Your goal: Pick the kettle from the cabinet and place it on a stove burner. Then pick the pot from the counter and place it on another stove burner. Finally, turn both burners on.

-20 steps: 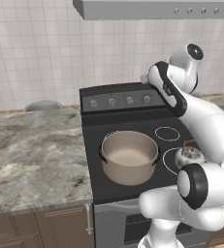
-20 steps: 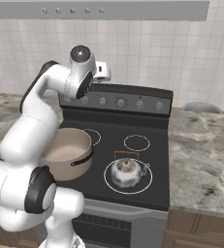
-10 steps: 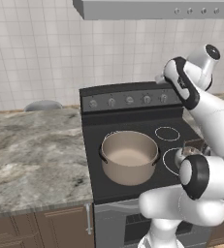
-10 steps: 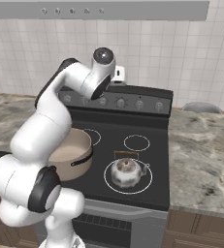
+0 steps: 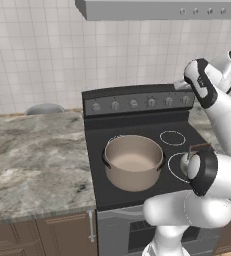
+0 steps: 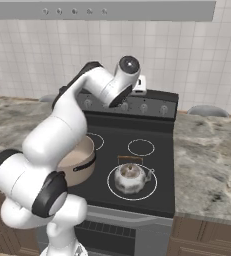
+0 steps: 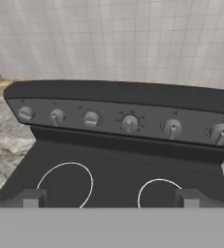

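Black glass-top stove [image 5: 137, 127] carries both vessels: the large beige-tan metal pot [image 5: 133, 161] sits on the front burner nearer the grey-brown marble counter [image 5: 34, 155], and the small shiny silver kettle [image 6: 129, 177] on the other front burner. The two-finger gripper [image 7: 111, 197] (jaws spread wide, holding nothing) faces the row of grey round knobs [image 7: 129, 123].

Left base view: behind-left of arm, looks forward and down; stove [image 5: 137, 145] centre frame, counter [image 5: 34, 155] lower left. Right base view: behind-right, same stove [image 6: 137, 150] centre, arm at left. Hand view: close, facing the stove [image 7: 118, 160] back panel's knobs [image 7: 129, 123], tiled wall above.
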